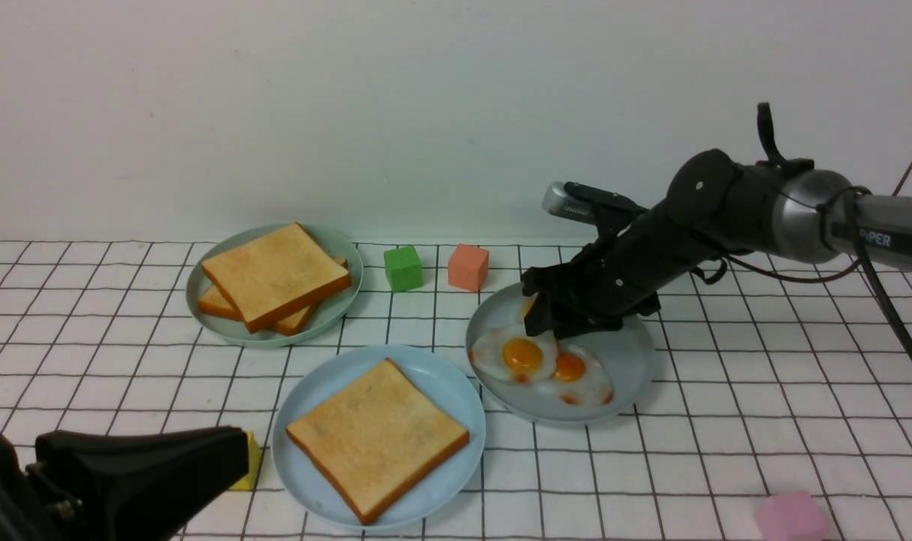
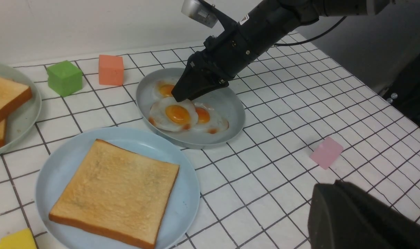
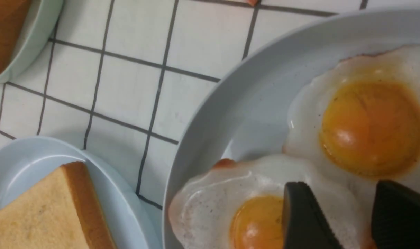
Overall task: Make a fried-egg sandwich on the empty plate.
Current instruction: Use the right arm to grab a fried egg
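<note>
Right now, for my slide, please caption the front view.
Open right gripper over fried eggs on grey-blue plate; one toast slice on sky-blue plate.

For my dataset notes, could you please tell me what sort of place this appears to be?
Likely a robot lab tabletop staged as a pretend kitchen: a grid-lined white cloth, toy toast and fried eggs on plates, and coloured cubes.

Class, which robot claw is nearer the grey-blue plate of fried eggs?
Right. The right claw hangs open over eggs on the grey-blue plate; the left claw sits shut, far front-left.
</note>
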